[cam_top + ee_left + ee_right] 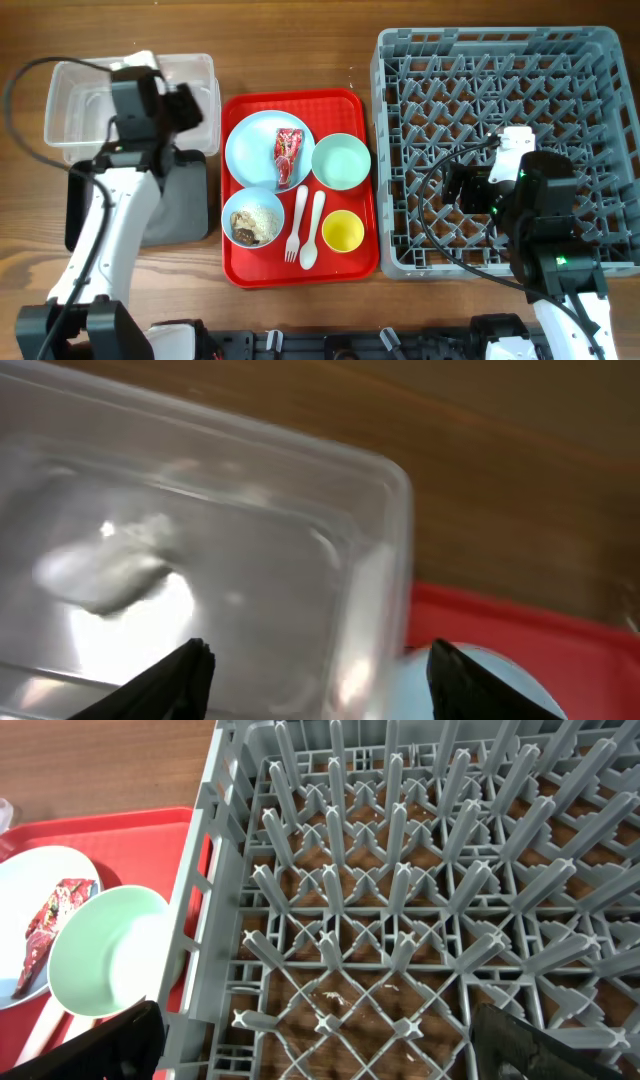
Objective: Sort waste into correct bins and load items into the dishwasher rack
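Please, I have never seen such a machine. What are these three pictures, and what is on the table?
Two robot arms work at a table. One picture looks down from above; the others come from cameras on the wrists. The left gripper is open above the clear tub, holding nothing. The right gripper is open over the grey rack, also empty. Between them a red tray carries a plate with a red wrapper, two bowls, a yellow cup, a fork and a spoon.
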Robot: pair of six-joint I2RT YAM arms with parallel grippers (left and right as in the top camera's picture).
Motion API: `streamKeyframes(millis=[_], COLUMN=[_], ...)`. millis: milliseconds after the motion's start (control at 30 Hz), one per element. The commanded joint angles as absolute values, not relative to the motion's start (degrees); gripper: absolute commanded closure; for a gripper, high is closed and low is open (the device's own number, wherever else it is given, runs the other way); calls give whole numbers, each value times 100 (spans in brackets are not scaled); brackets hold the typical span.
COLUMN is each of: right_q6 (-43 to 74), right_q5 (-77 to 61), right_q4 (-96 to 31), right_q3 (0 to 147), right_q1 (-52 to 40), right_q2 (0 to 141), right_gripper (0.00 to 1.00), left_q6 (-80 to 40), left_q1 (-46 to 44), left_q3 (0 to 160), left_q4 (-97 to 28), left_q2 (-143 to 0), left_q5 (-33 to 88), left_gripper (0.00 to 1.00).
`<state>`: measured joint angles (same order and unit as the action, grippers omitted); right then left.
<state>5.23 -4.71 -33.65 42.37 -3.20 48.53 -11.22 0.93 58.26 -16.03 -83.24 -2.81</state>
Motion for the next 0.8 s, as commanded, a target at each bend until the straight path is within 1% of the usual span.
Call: streamKeyframes(millis=[0, 67, 167, 367, 500, 567, 633, 700, 733, 767], right_q6=[464, 467, 464, 464, 464, 467, 464, 464, 464, 467], right_q5=[-499, -499, -499, -499, -499, -499, -499, -499, -502, -502], right_q4=[-3354, -3354, -3354, -3354, -3354, -3354, -3354, -3354, -3354, -3356], right_q3=[4364, 4364, 4364, 4364, 4364, 4364, 4364, 4364, 4364, 4364], right_q1=[-303, -303, -303, -303, -303, -303, -303, -303, -303, -303], right_q2=[4864, 4864, 4864, 4864, 4864, 4864, 4864, 4864, 4864, 4864], right_gripper=[0, 0, 0, 0, 0, 0, 0, 0, 0, 0], left_q6=[-1020, -919, -921, -921, -921, -921, -921, -921, -921, -921], left_q1=[-781, -1221, -1590, -2010, -2209, -2276, -2276, -2276, -2276, -2272], left_q3=[5850, 5839, 5839, 5839, 5837, 5837, 5839, 5839, 5839, 5839], left_q4=[-1931, -2086, -2239, -2252, -2196, -2193, -2191, -2193, -2193, -2189], left_q2=[-8361, -8584, -9083, -10237, -10536, -10578, -10578, -10578, -10575, -10575], left_q5=[469, 423, 425, 429, 447, 447, 429, 263, 185, 148], left_gripper=[25, 21, 19, 18, 17, 20, 35, 60, 67, 71])
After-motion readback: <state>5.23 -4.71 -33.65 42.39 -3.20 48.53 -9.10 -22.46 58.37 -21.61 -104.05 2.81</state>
